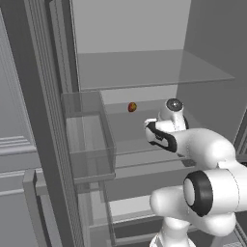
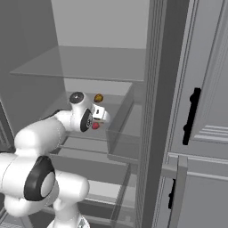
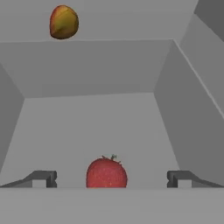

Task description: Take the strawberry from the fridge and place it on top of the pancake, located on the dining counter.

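In the left base view, the white arm reaches into the open dark grey fridge [image 1: 43,120], and a small roundish orange-red fruit [image 1: 132,107] lies on a glass shelf [image 1: 144,72] just left of the hand. In the right base view, the same orange fruit [image 2: 98,98] sits beyond the hand, and the small red strawberry [image 2: 95,126] shows just under the pincer [image 2: 101,116]. In the hand view, the pincer [image 3: 112,178] stands wide open and holds nothing; the strawberry [image 3: 106,173] rests between its two dark fingertips [image 3: 43,178], apart from both, and the orange fruit [image 3: 64,22] lies farther back on the left.
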Robot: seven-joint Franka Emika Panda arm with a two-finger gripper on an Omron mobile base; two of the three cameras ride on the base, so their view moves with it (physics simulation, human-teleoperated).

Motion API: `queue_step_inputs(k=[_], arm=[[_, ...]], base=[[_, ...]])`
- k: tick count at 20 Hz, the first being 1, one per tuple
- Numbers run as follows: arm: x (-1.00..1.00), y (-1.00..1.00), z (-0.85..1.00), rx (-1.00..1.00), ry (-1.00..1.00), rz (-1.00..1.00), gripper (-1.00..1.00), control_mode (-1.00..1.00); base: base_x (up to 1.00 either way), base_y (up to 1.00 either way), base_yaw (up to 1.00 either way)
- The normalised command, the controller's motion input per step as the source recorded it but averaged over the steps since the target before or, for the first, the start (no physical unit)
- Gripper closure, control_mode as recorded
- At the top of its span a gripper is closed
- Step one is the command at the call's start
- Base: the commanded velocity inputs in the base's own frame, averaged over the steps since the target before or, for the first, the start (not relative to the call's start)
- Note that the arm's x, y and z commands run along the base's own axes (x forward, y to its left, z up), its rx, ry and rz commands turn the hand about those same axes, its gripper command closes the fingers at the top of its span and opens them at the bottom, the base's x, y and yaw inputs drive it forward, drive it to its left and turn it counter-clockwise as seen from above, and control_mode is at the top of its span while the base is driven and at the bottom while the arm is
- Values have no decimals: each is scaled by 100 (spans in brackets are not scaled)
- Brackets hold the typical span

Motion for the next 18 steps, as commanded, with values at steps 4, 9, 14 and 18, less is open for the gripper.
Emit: queue_step_inputs(k=[4,9,14,18], arm=[[3,3,-21,0,4,0,-100,-100],[-19,10,-10,0,5,0,-100,-100],[-5,1,0,0,0,0,-100,-100],[13,0,0,0,0,0,-100,-100]], base=[[0,0,0],[0,0,0],[0,0,0],[0,0,0]])
